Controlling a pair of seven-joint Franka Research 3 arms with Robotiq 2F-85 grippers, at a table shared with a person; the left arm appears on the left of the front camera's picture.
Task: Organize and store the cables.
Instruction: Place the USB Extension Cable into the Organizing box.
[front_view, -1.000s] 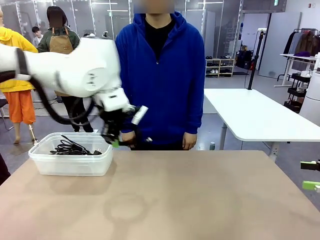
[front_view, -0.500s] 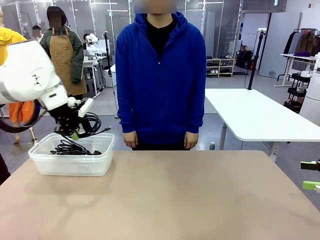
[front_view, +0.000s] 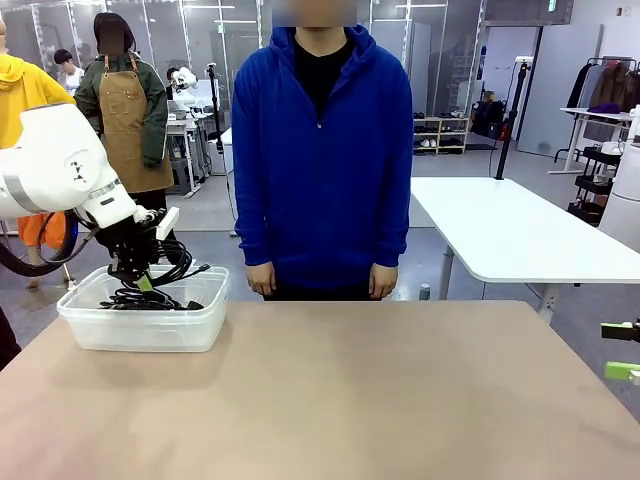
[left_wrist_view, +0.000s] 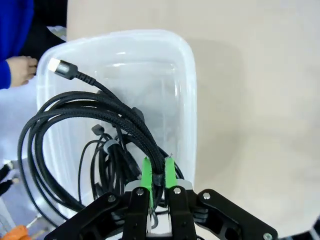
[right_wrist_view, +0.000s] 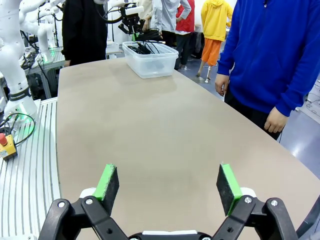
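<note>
Black braided cable (left_wrist_view: 75, 115), wound in a loose coil, hangs pinched between the green fingers (left_wrist_view: 147, 175) of the left gripper (front_view: 143, 283) at middle left of the front view, just above the clear plastic bin (front_view: 190, 325). More cables (front_view: 135, 298) already lie inside the bin. The step looks like the drop: next, lower the coil in and let go. The right gripper (right_wrist_view: 164, 187) waits with its fingers wide apart above the bare tabletop (front_view: 380, 400). No readable writing shows.
</note>
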